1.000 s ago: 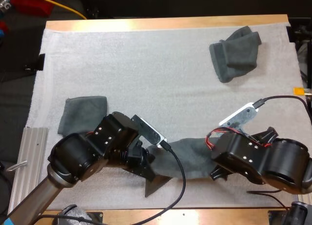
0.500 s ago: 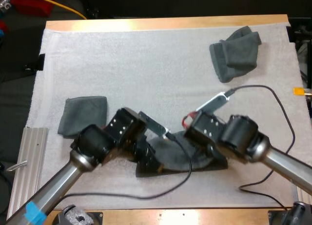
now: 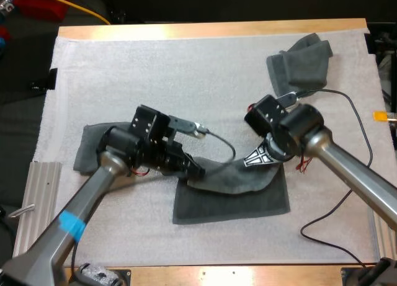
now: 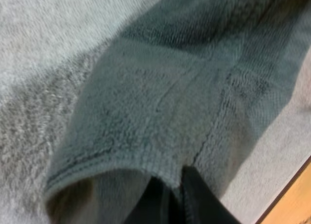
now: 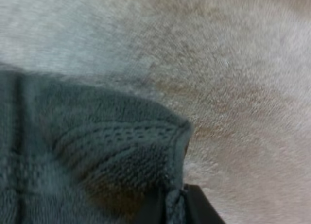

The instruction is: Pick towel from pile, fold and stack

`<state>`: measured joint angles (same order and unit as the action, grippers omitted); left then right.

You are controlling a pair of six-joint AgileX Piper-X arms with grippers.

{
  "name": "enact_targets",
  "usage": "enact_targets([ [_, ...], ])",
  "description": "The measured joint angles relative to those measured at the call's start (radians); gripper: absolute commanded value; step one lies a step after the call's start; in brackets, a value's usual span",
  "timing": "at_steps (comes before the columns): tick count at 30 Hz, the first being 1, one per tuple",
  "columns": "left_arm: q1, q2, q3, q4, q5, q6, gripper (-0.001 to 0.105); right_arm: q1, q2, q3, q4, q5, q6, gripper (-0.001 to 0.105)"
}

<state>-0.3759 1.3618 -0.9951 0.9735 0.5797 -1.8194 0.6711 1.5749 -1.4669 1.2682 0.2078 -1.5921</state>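
Towel lay on the near middle of the white mat, its far edge lifted at both ends. The left gripper held the towel's left corner, pinching the cloth from both sides. The right gripper was clamped on the right corner in the same way. The raised edge sagged between them. A folded towel lay beside the left arm. A crumpled towel sat well apart at the bench's far right.
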Motion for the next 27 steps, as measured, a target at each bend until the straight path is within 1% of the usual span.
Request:
enact_targets([
  [2, 0.030, 0.046, 0.000, -0.013, 0.054, -0.001, 0.000, -0.038, 0.031, 0.000, -0.010, -0.039, 0.007, 0.002],
  [5, 0.067, 0.112, 0.000, -0.028, 0.096, -0.004, 0.000, -0.082, 0.075, 0.000, -0.038, -0.094, 0.037, 0.002],
  [7, 0.092, 0.156, 0.000, -0.039, 0.119, -0.005, 0.000, -0.112, 0.099, 0.000, -0.062, -0.144, 0.066, 0.002],
  [11, 0.137, 0.234, 0.000, -0.067, 0.204, -0.022, 0.000, -0.162, 0.137, 0.000, -0.116, -0.248, 0.142, 0.002],
  [17, 0.202, 0.306, 0.000, -0.137, 0.289, -0.096, 0.000, -0.224, 0.184, 0.000, -0.176, -0.393, 0.261, 0.002],
  [22, 0.257, 0.358, 0.000, -0.200, 0.383, -0.192, 0.000, -0.264, 0.210, 0.000, -0.240, -0.481, 0.355, 0.002],
  [27, 0.292, 0.422, 0.000, -0.217, 0.413, -0.265, 0.000, -0.297, 0.227, 0.000, -0.288, -0.521, 0.456, 0.002],
])
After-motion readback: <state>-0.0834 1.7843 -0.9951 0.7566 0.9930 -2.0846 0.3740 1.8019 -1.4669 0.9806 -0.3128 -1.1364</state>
